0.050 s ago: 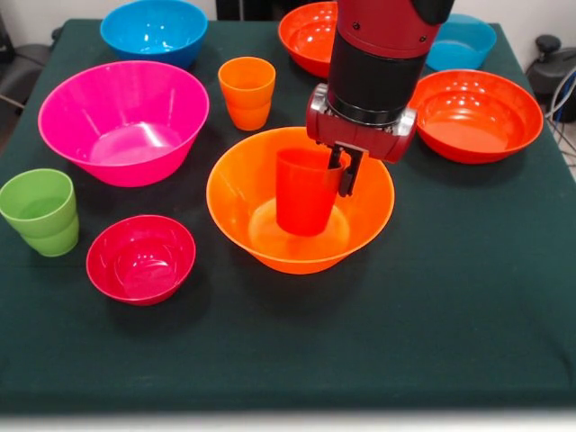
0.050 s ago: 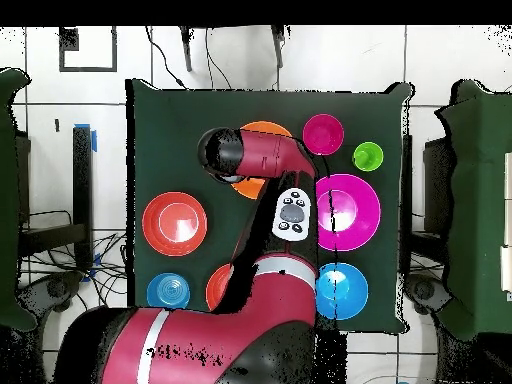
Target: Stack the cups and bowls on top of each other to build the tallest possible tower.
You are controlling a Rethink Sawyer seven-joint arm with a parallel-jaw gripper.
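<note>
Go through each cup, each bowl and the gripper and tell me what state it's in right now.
Red-orange plastic cup: upright inside the wide orange bowl, gripped at its rim.
Gripper: shut on the cup's rim.
Orange cup: upright, empty.
Light green cup: upright, empty.
Pink bowl, crimson bowl, blue bowl, red-orange bowl: upright, empty.

Dark green table [image 1: 468, 342], white tiled floor [image 2: 60, 110]

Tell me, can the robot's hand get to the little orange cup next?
Probably yes. The orange cup stands alone, upright, with bare cloth around it, just behind the big orange bowl. But the hand is at the rim of the red-orange cup in that bowl, so it would need to let go first.
</note>
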